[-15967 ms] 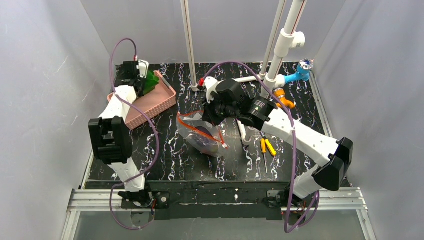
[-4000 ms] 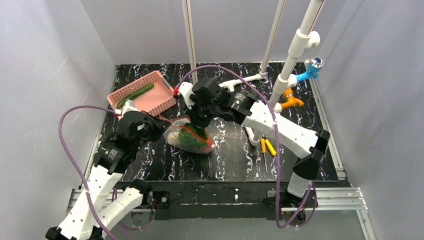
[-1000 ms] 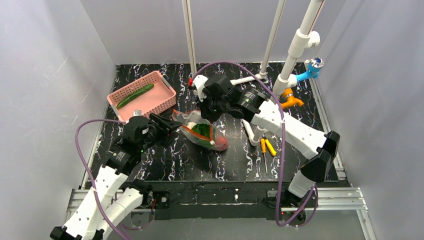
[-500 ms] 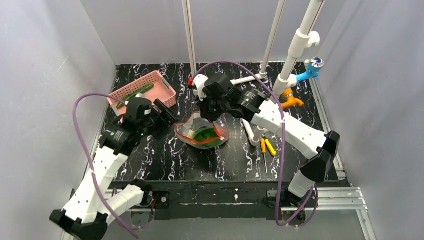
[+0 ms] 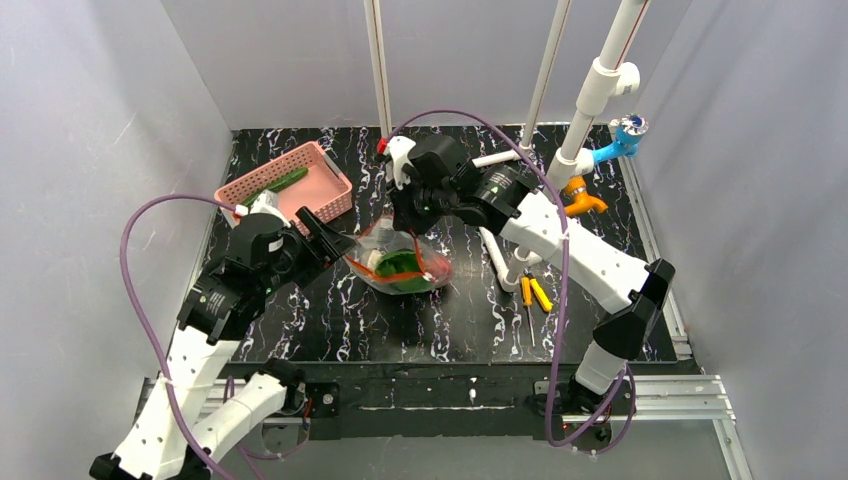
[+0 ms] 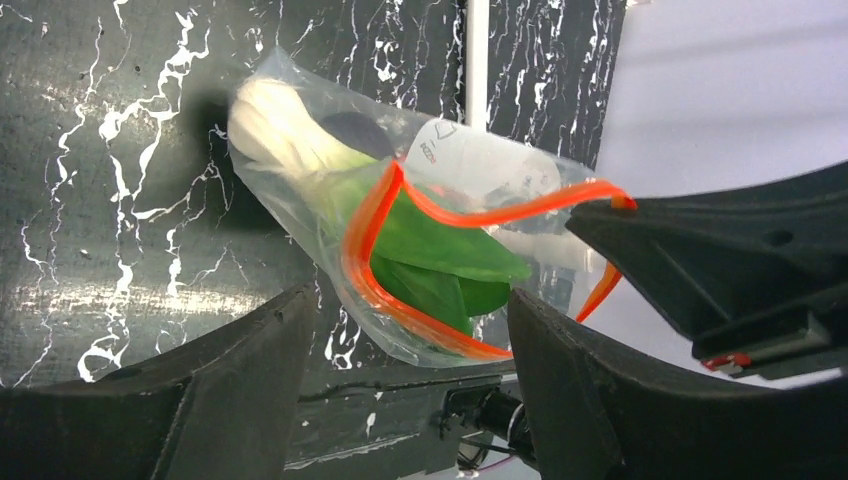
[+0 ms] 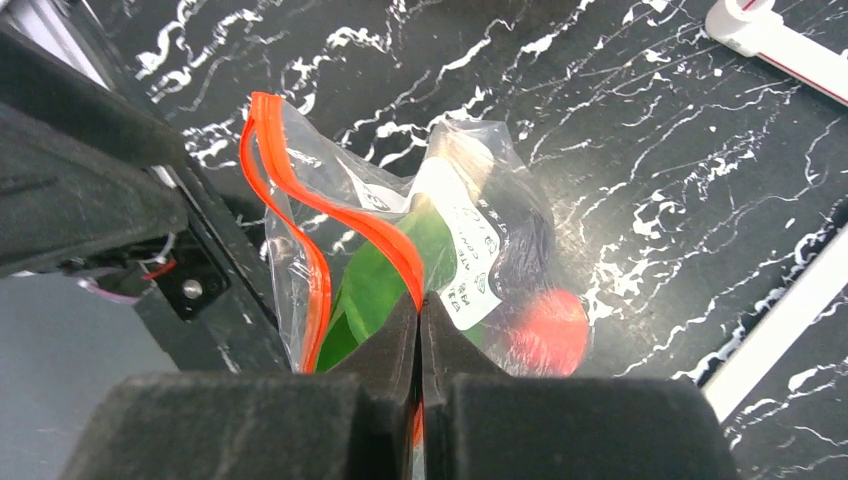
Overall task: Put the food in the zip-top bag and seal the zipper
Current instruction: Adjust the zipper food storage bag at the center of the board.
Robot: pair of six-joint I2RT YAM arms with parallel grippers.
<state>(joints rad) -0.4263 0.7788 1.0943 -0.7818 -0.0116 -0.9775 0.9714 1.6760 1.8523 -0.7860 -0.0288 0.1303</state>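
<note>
From above, the bag (image 5: 400,262) sat mid-frame, hanging by its upper edge from the right gripper (image 5: 408,222). Whether its bottom rested on the table (image 5: 450,330) could not be told. The left gripper (image 5: 335,243) stood just beside the bag's left side, apart from it. At upper left the cucumber (image 5: 275,185) lay in the basket (image 5: 336,168), not yet bagged. In the left wrist view, that gripper's jaws were spread wide and held nothing, with the bag ahead of the gap between them. The zipper (image 6: 365,230) gaped in a loop, its far end caught by the other arm's fingers at the right of the frame. The bok choy (image 6: 430,245) filled the bag, white stem at upper left, and the eggplant (image 6: 350,128) showed dark behind it. In the right wrist view, the fingers were clenched together on the zipper at bottom centre. The tomato (image 7: 545,330) lay low in the bag at lower right. The bag looked thin, limp, light and slick, and its load would likely roll and tug it about. The stiffer zipper seemed the only sound hold, best pinched near one end. The cucumber, slim and probably rigid, looked best gripped across its middle.
</note>
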